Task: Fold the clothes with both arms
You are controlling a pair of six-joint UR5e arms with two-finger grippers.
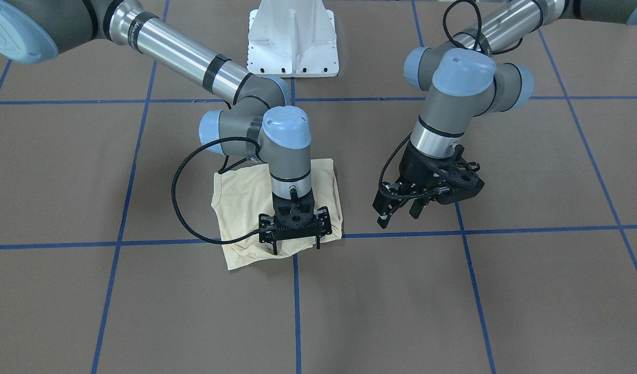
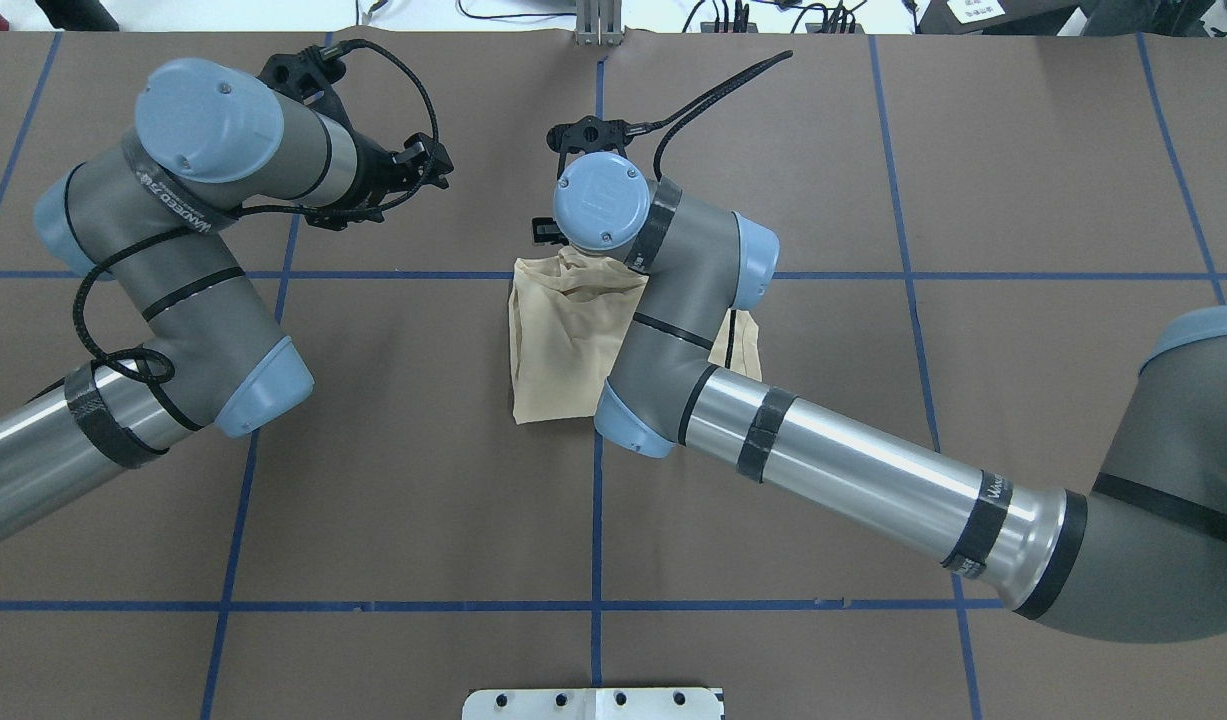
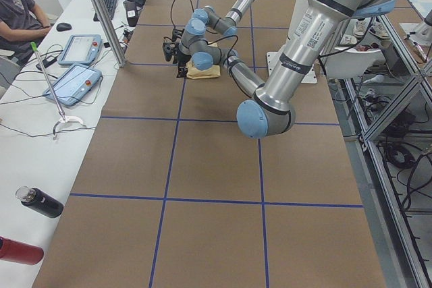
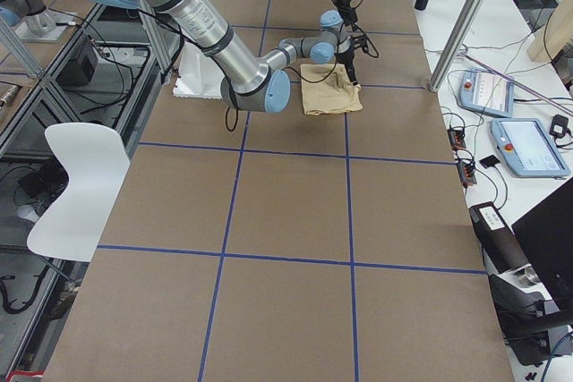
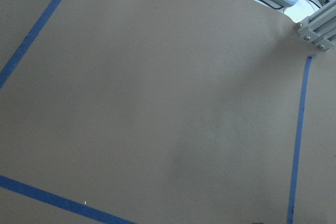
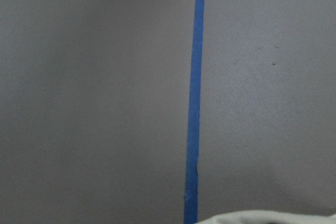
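The T-shirt (image 1: 240,208) is lying folded in a small bundle mid-table. The right gripper (image 1: 296,243) is standing over its operator-side edge, jaws spread wide and gripping nothing. A fingertip could be snagging the top layer as it rises (undoing the fold). The left gripper (image 1: 400,215) is hovering beside it, parted and empty.

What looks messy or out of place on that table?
Only the folded shirt: it lies slightly askew to the blue tape grid, with a puckered edge near the right gripper. Nothing looks spilled or damaged.
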